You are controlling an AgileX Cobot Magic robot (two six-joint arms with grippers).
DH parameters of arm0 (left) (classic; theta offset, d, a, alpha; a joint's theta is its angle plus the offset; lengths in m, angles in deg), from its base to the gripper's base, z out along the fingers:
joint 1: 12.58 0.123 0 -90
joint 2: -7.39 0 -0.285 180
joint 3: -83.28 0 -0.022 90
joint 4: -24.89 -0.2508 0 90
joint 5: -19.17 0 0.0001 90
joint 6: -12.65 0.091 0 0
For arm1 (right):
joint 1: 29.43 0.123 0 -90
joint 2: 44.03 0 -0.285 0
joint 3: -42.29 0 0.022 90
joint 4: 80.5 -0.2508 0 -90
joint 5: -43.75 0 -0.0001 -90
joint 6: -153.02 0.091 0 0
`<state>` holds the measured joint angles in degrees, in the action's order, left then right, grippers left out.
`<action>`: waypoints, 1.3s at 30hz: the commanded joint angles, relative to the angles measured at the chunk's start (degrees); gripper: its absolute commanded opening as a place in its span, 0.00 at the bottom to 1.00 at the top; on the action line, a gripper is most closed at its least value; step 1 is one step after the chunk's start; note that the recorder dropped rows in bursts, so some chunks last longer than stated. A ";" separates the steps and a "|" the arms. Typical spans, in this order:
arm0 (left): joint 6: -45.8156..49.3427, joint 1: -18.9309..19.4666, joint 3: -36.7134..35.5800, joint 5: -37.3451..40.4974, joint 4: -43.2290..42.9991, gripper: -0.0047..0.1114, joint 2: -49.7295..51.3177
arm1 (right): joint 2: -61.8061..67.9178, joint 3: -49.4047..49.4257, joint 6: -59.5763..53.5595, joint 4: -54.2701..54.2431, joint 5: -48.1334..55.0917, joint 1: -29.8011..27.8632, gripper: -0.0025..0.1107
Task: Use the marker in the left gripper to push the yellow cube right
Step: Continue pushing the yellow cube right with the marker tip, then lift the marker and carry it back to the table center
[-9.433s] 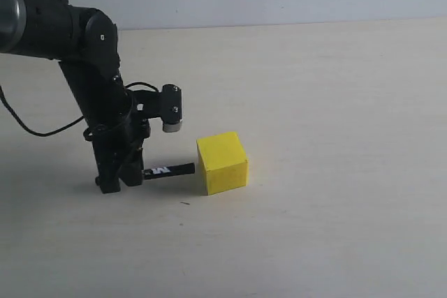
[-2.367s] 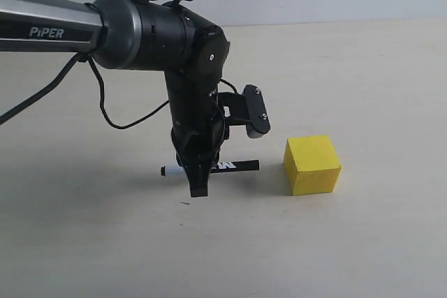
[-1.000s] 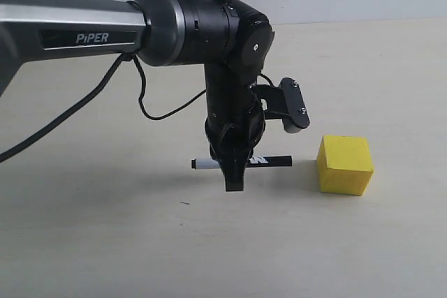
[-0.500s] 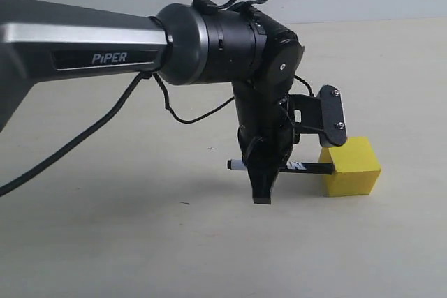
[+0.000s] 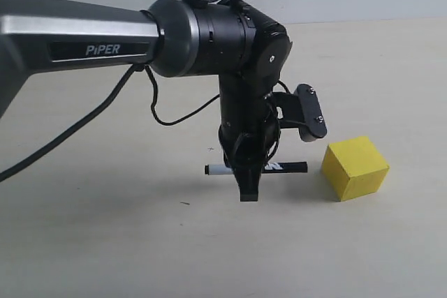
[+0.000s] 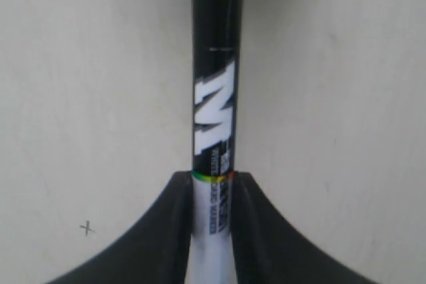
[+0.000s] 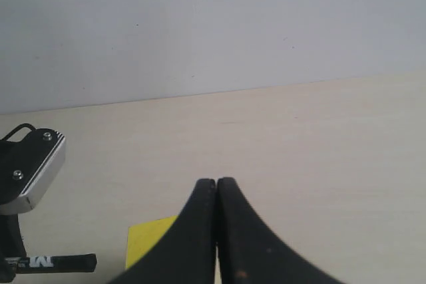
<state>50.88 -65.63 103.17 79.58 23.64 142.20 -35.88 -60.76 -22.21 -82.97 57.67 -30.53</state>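
The yellow cube (image 5: 355, 167) sits on the pale table, turned slightly askew, to the right of my left gripper (image 5: 249, 185). That gripper points down and is shut on the marker (image 5: 279, 167), which it holds level just above the table. The marker's black capped end faces the cube with a small gap between them. In the left wrist view the fingers (image 6: 172, 231) clamp the white barrel of the marker (image 6: 214, 98). My right gripper (image 7: 216, 181) is shut and empty, away from the cube (image 7: 148, 239); the marker (image 7: 60, 261) shows beyond it.
The pale wooden table (image 5: 391, 75) stretches to a grey wall at the back. The left arm's wrist camera mount (image 5: 307, 113) juts out above the marker, and a black cable (image 5: 84, 137) hangs from the arm on the left.
The marker reached the cube and nudged it right, turning it a little. The left gripper has since drawn back left, opening a small gap between marker and cube.
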 commanded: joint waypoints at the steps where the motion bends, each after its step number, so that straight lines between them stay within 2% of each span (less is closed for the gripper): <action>1: -3.14 -1.34 0.36 -7.31 0.05 0.04 -0.05 | -0.35 0.27 -0.17 0.32 -0.26 -0.29 0.02; 2: -3.14 -2.39 0.36 -9.95 0.05 0.04 0.65 | -0.35 0.27 -0.17 0.32 -0.26 -0.29 0.02; 5: -2.67 -3.58 0.36 -11.08 -1.04 0.04 1.69 | -0.35 0.27 -0.17 0.32 -0.26 -0.29 0.02; 8: -5.36 -2.78 0.36 -8.74 -5.31 0.04 1.05 | -0.35 0.27 -0.17 0.32 -0.26 -0.29 0.02; 11: -6.57 -1.57 0.36 -6.54 -5.85 0.04 0.83 | -0.35 0.27 -0.17 0.32 -0.26 -0.29 0.02; 14: -6.98 -1.74 0.36 -10.32 -5.48 0.04 0.94 | -0.35 0.27 -0.17 0.32 -0.26 -0.29 0.02; 18: -6.47 -4.14 0.36 -15.46 -4.45 0.04 1.04 | -0.35 0.27 -0.17 0.32 -0.26 -0.29 0.02; 22: -5.92 -4.51 0.36 -14.08 -5.69 0.04 0.92 | -0.35 0.27 -0.17 0.32 -0.26 -0.29 0.02; 29: -6.06 -2.50 0.36 -7.44 -7.48 0.04 0.92 | -0.35 0.27 -0.17 0.32 -0.26 -0.29 0.02; 35: -5.66 -2.87 0.36 -10.18 -4.54 0.04 1.04 | -0.35 0.27 -0.17 0.32 -0.26 -0.29 0.02; 39: -5.29 -4.54 0.36 -11.90 -3.97 0.04 1.51 | -0.35 0.27 -0.17 0.32 -0.26 -0.29 0.02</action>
<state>45.35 -68.93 103.17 69.17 18.70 143.81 -35.88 -60.76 -22.21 -82.97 57.67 -30.53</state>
